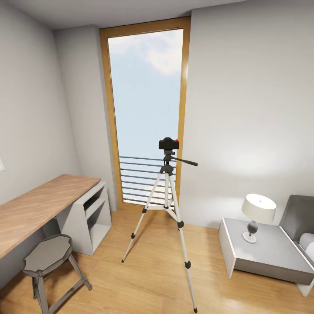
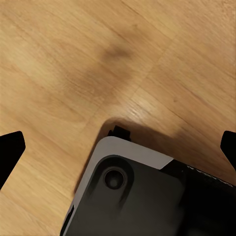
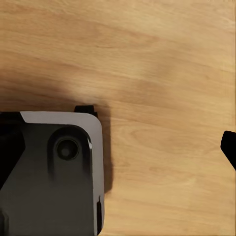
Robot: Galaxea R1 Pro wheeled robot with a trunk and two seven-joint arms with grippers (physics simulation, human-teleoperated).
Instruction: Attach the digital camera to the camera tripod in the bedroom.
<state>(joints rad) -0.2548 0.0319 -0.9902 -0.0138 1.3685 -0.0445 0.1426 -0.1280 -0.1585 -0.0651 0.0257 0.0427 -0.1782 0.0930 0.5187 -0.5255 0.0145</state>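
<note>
In the head view, the digital camera (image 1: 168,143), small and black with a red button on top, sits on the head of the camera tripod (image 1: 168,192). The tripod stands on the bedroom's wood floor in front of the tall wood-framed window (image 1: 146,96), with its black pan handle (image 1: 186,162) pointing right. The left wrist view has my left gripper (image 2: 119,147) open above the floor, nothing between its black fingertips (image 2: 11,147). My right gripper (image 3: 118,147) is open too, over bare floor, one fingertip (image 3: 229,147) showing at each side edge of the frame.
A wood-topped desk (image 1: 39,205) with a grey stool (image 1: 47,255) stands at the left. A grey nightstand (image 1: 266,257) with a white lamp (image 1: 257,213) and a bed (image 1: 301,218) stand at the right. My own base (image 2: 147,196) (image 3: 49,177) lies under both wrists.
</note>
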